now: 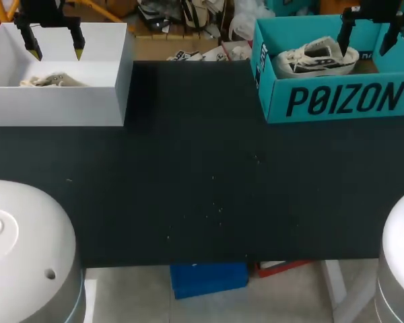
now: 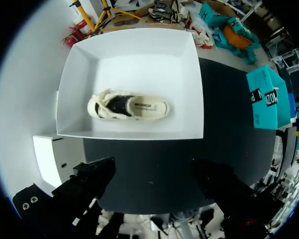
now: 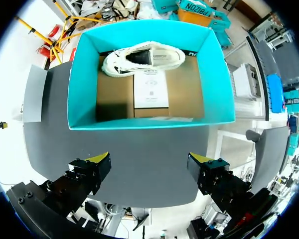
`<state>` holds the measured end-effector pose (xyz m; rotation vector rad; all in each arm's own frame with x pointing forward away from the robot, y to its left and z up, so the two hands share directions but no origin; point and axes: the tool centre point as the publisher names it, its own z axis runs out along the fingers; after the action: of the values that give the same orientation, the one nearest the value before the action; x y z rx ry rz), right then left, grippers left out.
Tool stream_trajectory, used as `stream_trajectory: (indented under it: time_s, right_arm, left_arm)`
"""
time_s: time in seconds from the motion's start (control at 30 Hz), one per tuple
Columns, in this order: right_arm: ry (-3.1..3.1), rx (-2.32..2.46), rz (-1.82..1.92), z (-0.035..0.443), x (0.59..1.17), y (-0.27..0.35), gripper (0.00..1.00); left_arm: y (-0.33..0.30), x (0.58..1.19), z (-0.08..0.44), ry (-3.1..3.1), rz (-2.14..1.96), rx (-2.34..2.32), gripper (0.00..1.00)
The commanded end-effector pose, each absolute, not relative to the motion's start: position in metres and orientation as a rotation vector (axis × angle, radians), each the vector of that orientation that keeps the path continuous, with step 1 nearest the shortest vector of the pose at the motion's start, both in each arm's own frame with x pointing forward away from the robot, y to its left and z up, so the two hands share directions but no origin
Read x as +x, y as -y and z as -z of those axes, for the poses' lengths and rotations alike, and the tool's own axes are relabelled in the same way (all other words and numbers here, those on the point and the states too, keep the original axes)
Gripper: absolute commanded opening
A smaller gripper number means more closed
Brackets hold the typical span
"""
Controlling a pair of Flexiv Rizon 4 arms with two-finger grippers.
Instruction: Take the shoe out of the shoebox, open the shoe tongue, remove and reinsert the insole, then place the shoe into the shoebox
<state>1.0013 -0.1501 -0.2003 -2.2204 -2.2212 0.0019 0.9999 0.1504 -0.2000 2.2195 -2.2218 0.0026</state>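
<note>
**A:** What is standing farthest to the left of the teal shoebox point(image 1: 343, 101)?

**B:** A white box point(image 1: 60, 108) is sitting on the black table point(image 1: 202, 182), well apart from the teal shoebox, with a wide strip of table lying between them. A cream sneaker point(image 2: 128, 106) is lying inside it with its opening facing up, close to the wall nearest the robot.

**A:** And the left gripper point(image 1: 56, 52)?

**B:** It is hanging above the white box, just as far from the teal shoebox. Its fingers are standing wide apart and are gripping nothing. The cream sneaker is lying below them, untouched.

**A:** What is the teal shoebox itself holding?

**B:** A white sneaker point(image 3: 144, 59) is resting inside it, along the wall farthest from the robot, opening up. A white sheet point(image 3: 151, 89) is lying just beside the sneaker on the shoebox's brown cardboard floor point(image 3: 114, 94).

**A:** Is the right gripper point(image 3: 149, 160) touching anything?

**B:** No. It is hovering over the teal shoebox, above its right half in the head view. Its yellow-tipped fingers are spread wide with nothing between them. The white sneaker is sitting clear of both fingers, still inside the shoebox.
</note>
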Motion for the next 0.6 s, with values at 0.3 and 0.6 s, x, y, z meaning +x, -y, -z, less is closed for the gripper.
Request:
stream_trajectory:
  time_s: [0.3,0.6]
  right_arm:
    - [3.313,-1.134,0.182,0.191,1.013,0.126,1.00]
    - [3.313,-1.134,0.182,0.191,1.013,0.126,1.00]
  left_arm:
    - [-0.150,1.000,0.200,2.222,-0.003,2.219,1.00]
    - [-0.150,1.000,0.200,2.222,-0.003,2.219,1.00]
